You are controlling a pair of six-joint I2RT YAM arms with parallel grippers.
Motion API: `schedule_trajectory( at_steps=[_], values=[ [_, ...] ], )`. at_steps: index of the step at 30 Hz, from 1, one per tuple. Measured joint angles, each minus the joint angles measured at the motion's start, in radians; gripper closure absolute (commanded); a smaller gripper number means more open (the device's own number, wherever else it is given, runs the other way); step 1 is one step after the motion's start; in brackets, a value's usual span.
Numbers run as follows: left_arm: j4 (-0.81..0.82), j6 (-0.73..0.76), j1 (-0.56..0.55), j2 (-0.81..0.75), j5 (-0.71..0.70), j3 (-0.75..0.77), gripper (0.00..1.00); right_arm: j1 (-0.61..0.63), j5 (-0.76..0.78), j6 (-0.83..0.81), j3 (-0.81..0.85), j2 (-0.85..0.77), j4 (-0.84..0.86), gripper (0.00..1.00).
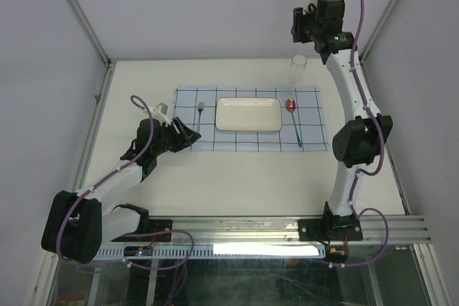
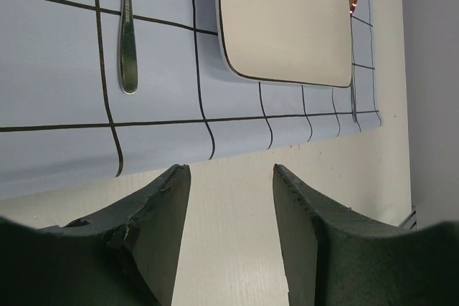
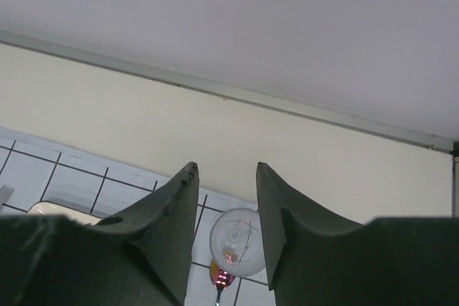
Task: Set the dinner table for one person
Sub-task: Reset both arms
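On the cream-white dinner table [image 1: 143, 84] lies a pale-blue grid placemat [image 1: 315, 123]. A white rectangular plate [image 1: 248, 114] sits at the mat's middle, with a fork [image 1: 201, 110] to its left and a spoon [image 1: 292, 109] to its right. A clear glass [image 1: 298, 68] stands at the mat's far right corner. My left gripper [image 1: 193, 135] stands open and empty, low over the table by the mat's near left corner. My right gripper [image 1: 296, 34] hangs open high above the glass [image 3: 237, 241], apart from it. The left wrist view shows the fork handle [image 2: 128, 34] and the plate [image 2: 287, 19] beyond my left gripper [image 2: 231, 170].
Aluminium rails [image 1: 100, 98] edge the table at left, right and front. Grey walls close in the back and sides. Bare tabletop [image 2: 229, 234] lies in front of the mat, between it and the arm bases [image 1: 326, 231].
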Motion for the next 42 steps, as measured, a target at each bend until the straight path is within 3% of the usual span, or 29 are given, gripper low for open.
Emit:
schedule_trajectory(
  at_steps=[6, 12, 20, 22, 29, 42],
  values=[
    [-0.007, 0.005, -0.006, 0.0, -0.013, 0.01, 0.48, 0.002, 0.04, -0.005, -0.002, -0.09, 0.084, 0.56],
    [-0.016, 0.05, -0.006, 0.0, -0.042, 0.067, 0.44, 0.003, 0.167, -0.049, -0.112, -0.25, 0.172, 0.35],
    [-0.094, 0.162, -0.006, 0.0, -0.093, 0.173, 0.21, -0.01, 0.344, -0.089, -0.336, -0.472, 0.223, 0.17],
    [-0.115, 0.191, -0.006, -0.002, -0.114, 0.2, 0.16, -0.021, 0.367, -0.089, -0.364, -0.501, 0.224, 0.02],
    [-0.15, 0.267, -0.006, -0.041, -0.21, 0.225, 0.01, -0.062, 0.409, -0.038, -0.494, -0.581, 0.193, 0.01],
    [-0.14, 0.373, -0.006, -0.101, -0.335, 0.209, 0.01, -0.066, 0.364, 0.097, -0.898, -0.702, 0.166, 0.01]
  ],
)
